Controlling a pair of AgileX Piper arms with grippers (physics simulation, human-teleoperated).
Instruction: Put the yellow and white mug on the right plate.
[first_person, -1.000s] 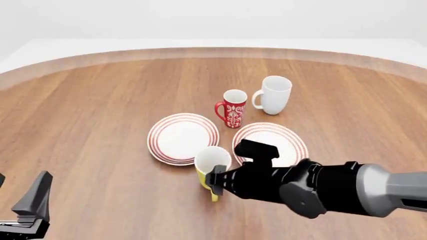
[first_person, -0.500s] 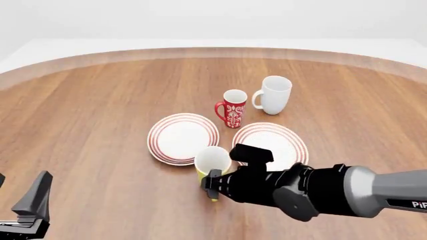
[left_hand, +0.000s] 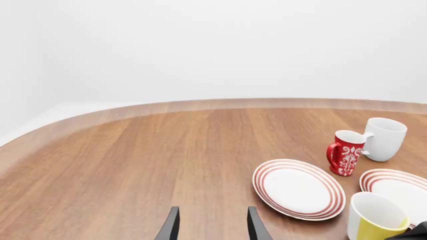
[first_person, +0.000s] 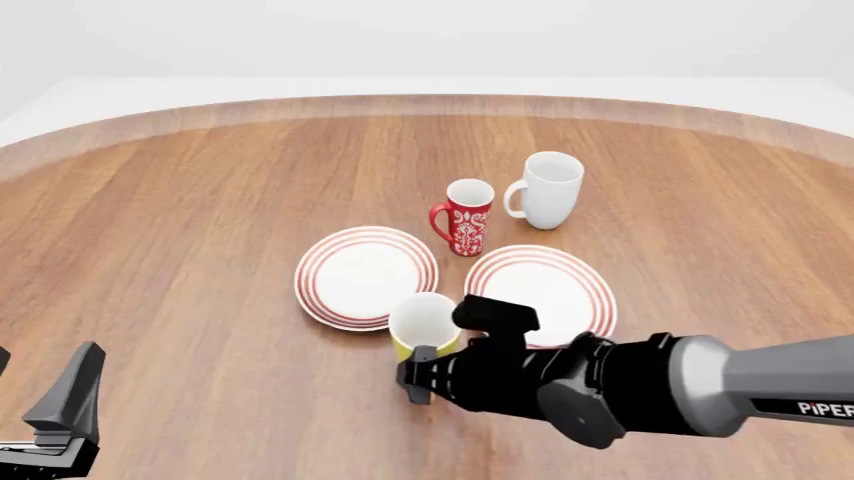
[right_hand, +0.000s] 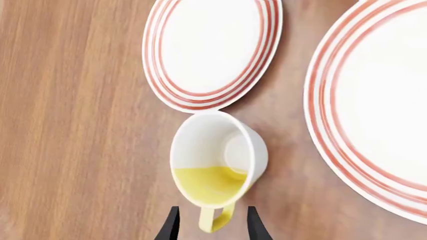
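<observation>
Yellow and white mug (first_person: 422, 325) upright on the table (first_person: 200, 250), in the gap between the 2 plates: left plate (first_person: 366, 276) at its 11 o'clock, right plate (first_person: 541, 290) at its 2 o'clock. Right gripper (right_hand: 212, 227) open narrow, fingers either side of the mug handle (right_hand: 215, 219), not gripping. Left gripper (left_hand: 212, 225) open, holding nothing, low at 7 o'clock

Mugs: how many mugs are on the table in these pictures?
3. The yellow and white mug stands nearest, between the two plates, partly behind the right gripper. The red mug stands farther back, and the white mug is to its right. None seems hidden.
</observation>
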